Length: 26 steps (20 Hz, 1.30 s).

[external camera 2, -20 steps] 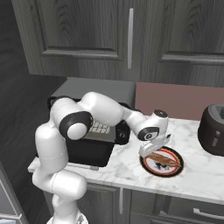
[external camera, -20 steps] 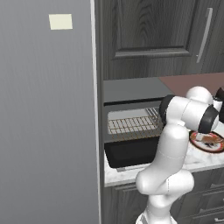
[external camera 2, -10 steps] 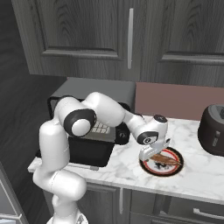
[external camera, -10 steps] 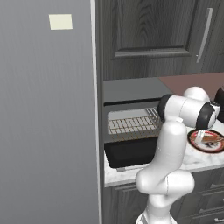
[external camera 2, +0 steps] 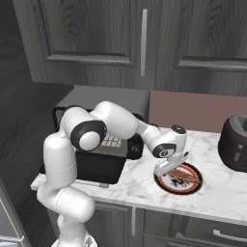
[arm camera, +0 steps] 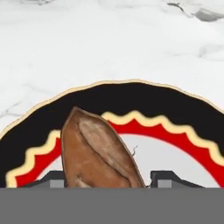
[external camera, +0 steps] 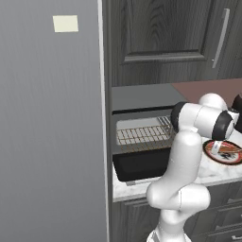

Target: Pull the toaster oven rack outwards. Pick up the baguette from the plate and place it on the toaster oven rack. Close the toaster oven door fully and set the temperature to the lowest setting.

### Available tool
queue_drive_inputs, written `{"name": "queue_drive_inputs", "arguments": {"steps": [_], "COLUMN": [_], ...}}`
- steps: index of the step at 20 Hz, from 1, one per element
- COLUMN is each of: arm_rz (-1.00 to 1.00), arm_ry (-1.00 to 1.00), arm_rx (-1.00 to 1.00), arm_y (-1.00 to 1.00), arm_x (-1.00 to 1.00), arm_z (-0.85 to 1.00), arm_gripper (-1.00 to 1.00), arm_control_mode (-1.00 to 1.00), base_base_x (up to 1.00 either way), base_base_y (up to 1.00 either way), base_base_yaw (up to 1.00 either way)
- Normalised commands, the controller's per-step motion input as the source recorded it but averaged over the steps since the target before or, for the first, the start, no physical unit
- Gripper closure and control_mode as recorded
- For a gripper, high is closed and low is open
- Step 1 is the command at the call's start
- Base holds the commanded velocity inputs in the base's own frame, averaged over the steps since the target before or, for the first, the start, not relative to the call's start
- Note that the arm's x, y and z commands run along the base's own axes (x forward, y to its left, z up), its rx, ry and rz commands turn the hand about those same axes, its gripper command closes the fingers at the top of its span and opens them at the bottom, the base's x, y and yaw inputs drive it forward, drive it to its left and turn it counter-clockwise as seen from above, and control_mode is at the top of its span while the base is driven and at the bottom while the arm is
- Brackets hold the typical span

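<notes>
Since a second ago my gripper [external camera 2: 166, 170] has come down from just above the plate [external camera 2: 193, 185] to the baguette over its far-left part, and the wrist has dropped with it; the oven, rack and plate lie where they were. From my hand view the baguette [arm camera: 98, 153] runs up between the two dark fingertips [arm camera: 164, 179], one on each side of it with bare plate showing between the right tip and the crust, so the jaws stand apart around the bread; I cannot tell whether they have hold of it. That view also shows the plate's black band, scalloped red-and-cream ring and pale centre under the loaf, with white marble counter [arm camera: 109, 43] beyond the rim.

From the left base view I see the toaster oven [external camera: 142, 101] with its door [external camera: 142, 165] dropped flat and open, and the toaster oven rack [external camera: 144, 134] inside the cavity, nothing on its bars. My forearm crosses in front of the oven's right side and reaches to the plate [external camera: 231, 159] on the counter to the right. In the right base view the baguette [external camera 2: 185, 174] lies on the plate, slanting across it, and a large dark rounded vessel [external camera 2: 235, 143] stands on the counter well to the plate's right
</notes>
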Motion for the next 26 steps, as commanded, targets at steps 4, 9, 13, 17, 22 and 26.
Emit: {"name": "queue_drive_inputs", "arguments": {"steps": [4,9,13,17,22,26], "arm_rz": [0.0,0.0,0.0,0.03,0.12,0.16], "arm_ry": [0.0,-0.01,-0.11,-0.07,-0.03,-0.05], "arm_rx": [0.0,0.0,0.02,0.0,0.0,-0.01], "arm_y": [0.0,0.0,0.0,0.34,0.73,0.87], "arm_x": [-0.04,-0.16,-0.56,-0.83,-0.73,-0.52], "arm_z": [0.1,0.52,0.5,0.51,0.39,0.43], "arm_gripper": [1.0,1.0,1.0,1.0,1.0,1.0], "arm_control_mode": [-1.0,-1.0,-1.0,-1.0,-1.0,-1.0], "base_base_x": [0.0,0.0,0.0,0.0,0.0,0.0], "base_base_y": [0.0,0.0,0.0,0.0,0.0,0.0], "base_base_yaw": [0.0,0.0,0.0,0.0,0.0,0.0]}}
